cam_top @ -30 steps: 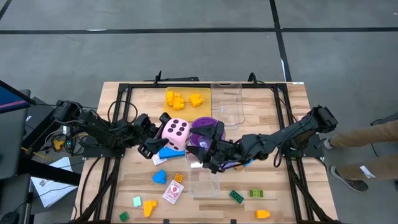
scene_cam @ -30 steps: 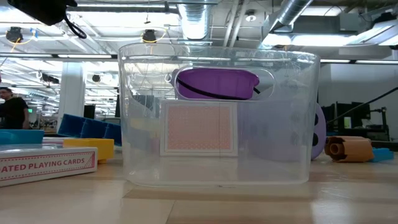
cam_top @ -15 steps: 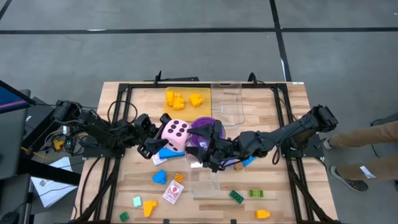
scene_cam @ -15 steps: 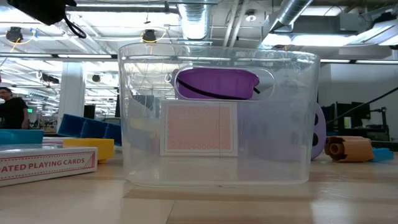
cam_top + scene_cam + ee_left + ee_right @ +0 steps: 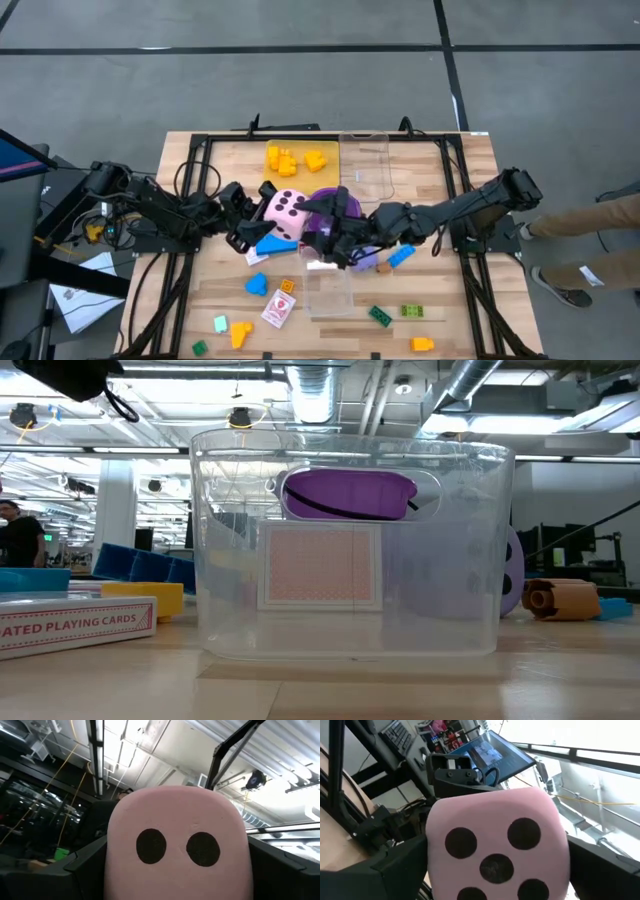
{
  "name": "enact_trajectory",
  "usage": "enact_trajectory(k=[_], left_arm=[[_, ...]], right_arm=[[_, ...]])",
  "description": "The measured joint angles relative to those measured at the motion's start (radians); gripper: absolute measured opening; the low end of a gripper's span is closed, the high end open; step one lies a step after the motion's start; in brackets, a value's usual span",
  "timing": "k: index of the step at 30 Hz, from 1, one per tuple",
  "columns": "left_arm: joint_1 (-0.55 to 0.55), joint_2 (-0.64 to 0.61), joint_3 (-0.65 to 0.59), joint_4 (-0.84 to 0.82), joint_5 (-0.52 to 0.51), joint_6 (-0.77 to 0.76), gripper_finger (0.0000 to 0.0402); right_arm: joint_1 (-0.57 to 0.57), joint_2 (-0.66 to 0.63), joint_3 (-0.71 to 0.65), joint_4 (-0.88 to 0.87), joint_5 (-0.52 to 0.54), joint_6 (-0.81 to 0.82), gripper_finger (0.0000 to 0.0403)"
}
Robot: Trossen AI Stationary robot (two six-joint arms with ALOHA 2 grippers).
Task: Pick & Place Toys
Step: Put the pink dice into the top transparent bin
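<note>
The pink die [image 5: 286, 210] is sitting above the table's middle, just left of the purple cup [image 5: 338, 207], and only the left gripper is clamping it. The left gripper [image 5: 258, 213] is gripping its left side, jaws spread wide around it; the right gripper [image 5: 318, 222] is reaching across the cup, jaws fully wide around the die's right side. Loose bricks [image 5: 381, 316] are lying nearer the front edge than the die.
</note>
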Motion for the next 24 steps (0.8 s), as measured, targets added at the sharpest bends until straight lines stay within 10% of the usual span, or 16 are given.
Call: enact_trajectory(k=[24], left_arm=[[0.006,0.001,0.002,-0.015,-0.007,-0.003,0.0344]], right_arm=[[-0.042,0.004,0.0,0.016,-0.128,0.01,0.04]])
